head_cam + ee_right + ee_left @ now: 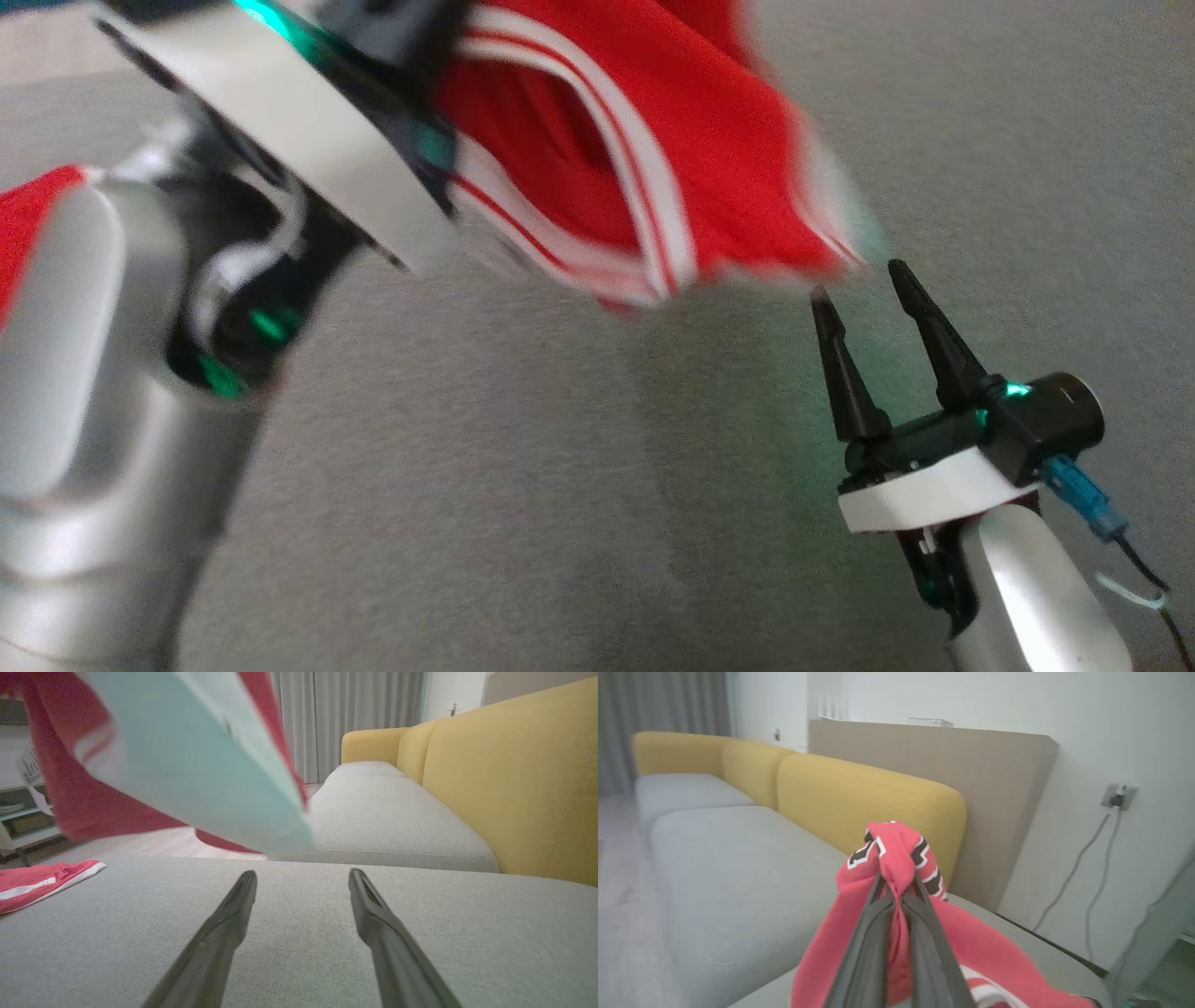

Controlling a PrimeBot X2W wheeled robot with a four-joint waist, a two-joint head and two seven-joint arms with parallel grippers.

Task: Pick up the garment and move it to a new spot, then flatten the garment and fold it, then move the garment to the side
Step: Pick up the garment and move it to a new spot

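Left gripper pinched a bunched garment fold; right gripper spread, empty, lower right. I judged the small bite could slip mid-carry, dropping it.

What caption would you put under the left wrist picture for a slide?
Left jaws shut on a bunched red garment, held over a grey sofa with yellow backrests.
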